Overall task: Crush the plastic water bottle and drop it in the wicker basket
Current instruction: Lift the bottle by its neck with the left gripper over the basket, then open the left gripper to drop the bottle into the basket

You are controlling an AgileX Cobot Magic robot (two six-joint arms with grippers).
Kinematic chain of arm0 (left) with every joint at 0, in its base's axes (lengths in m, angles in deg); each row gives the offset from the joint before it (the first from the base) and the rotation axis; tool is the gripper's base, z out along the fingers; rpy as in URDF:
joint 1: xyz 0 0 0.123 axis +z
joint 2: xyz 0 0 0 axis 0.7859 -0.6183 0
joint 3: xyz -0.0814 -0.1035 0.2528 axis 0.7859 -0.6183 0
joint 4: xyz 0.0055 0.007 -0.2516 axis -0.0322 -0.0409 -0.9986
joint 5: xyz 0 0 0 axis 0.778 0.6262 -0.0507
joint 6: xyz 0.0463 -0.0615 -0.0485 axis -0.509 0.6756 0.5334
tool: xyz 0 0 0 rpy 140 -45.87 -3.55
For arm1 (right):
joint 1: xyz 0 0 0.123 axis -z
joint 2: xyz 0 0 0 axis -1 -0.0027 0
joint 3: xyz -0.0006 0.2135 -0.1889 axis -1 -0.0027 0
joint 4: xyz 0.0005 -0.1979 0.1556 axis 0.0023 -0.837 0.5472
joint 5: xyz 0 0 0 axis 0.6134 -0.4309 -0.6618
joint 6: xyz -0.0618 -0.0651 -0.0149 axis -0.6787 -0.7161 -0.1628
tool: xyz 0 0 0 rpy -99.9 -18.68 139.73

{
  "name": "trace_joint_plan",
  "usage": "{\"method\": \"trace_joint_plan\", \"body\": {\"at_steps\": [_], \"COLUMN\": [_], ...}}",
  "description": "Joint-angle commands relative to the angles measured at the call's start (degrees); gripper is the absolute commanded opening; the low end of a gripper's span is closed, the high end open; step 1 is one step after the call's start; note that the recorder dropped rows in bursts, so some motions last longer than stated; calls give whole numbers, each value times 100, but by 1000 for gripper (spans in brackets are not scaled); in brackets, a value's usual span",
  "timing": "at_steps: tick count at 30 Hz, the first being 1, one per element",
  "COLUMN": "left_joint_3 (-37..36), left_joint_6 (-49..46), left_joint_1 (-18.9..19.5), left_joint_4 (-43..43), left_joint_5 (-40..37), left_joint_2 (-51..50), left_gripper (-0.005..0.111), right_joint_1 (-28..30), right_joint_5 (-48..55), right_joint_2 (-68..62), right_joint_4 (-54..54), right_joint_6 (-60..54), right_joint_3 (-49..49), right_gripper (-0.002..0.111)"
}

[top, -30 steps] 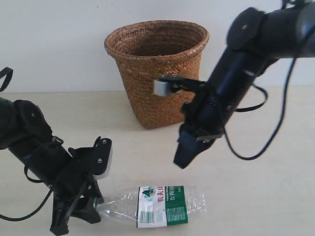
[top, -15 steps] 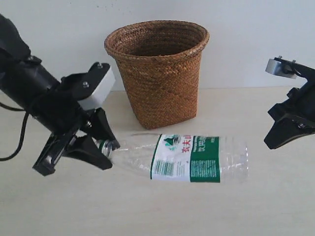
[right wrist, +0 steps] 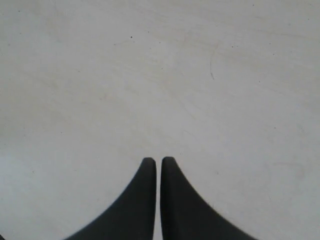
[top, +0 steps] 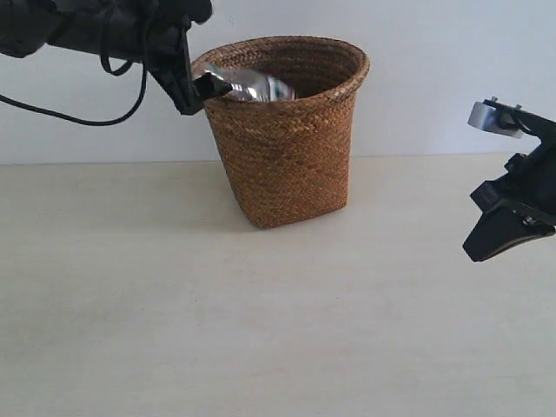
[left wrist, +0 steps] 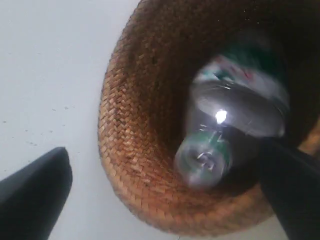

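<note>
Plastic water bottle [top: 252, 87] sits in the mouth of the wicker basket [top: 282, 165]. It is tilted, with its upper part showing above the braided rim on the left side in the exterior view. The rest is hidden by the basket wall. In the left wrist view the bottle is inside the basket, green cap [left wrist: 202, 160] nearest the camera and the green-and-white label [left wrist: 245, 65] deeper in. That picture is blurred, so how far the body is crushed cannot be told.

Left end effector [top: 200, 91] is high, at the basket rim, on the left in the exterior view. Its fingers are spread wide: one finger [left wrist: 35, 195] is outside the basket against the pale background, the other [left wrist: 292, 190] is over the rim just beside the cap. Nothing is clamped between them.

Right end effector [top: 476, 252] is well apart from the basket, at the right edge of the exterior view, above the worktop [top: 261, 330]. Its fingertips [right wrist: 145, 200] nearly meet, with only a thin slit between them. Nothing is held, and there is bare pale worktop beneath.

Basket stands upright on the worktop, near the pale wall [top: 434, 52]
</note>
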Motion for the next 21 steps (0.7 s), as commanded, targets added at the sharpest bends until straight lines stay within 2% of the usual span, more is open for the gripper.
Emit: {"method": "trace_joint_plan", "body": {"at_steps": [1,3,5,10,15,21], "left_joint_3": [81,81,81,81,81,81], "left_joint_6": [57,81,81,306,1334,3942], "left_joint_1": [-29,-29,-29,-29,-17,-17], "left_joint_4": [-18,-18,-18,-18,463,2334], "left_joint_5": [96,2,-323,-1020,-1724,-3136], "left_joint_2": [68,133,216,472,804,1209], "left_gripper": [83,76,61,5,4,4], "right_joint_1": [16,16,16,16,16,-110], "right_joint_5": [-69,-107,-219,-412,-389,-619], "right_joint_2": [28,28,28,28,28,50], "right_joint_4": [64,64,64,64,122,-57], "right_joint_6": [-111,-109,-109,-99,-99,146], "right_joint_3": [0,0,0,0,0,100], "right_gripper": [0,0,0,0,0,0]}}
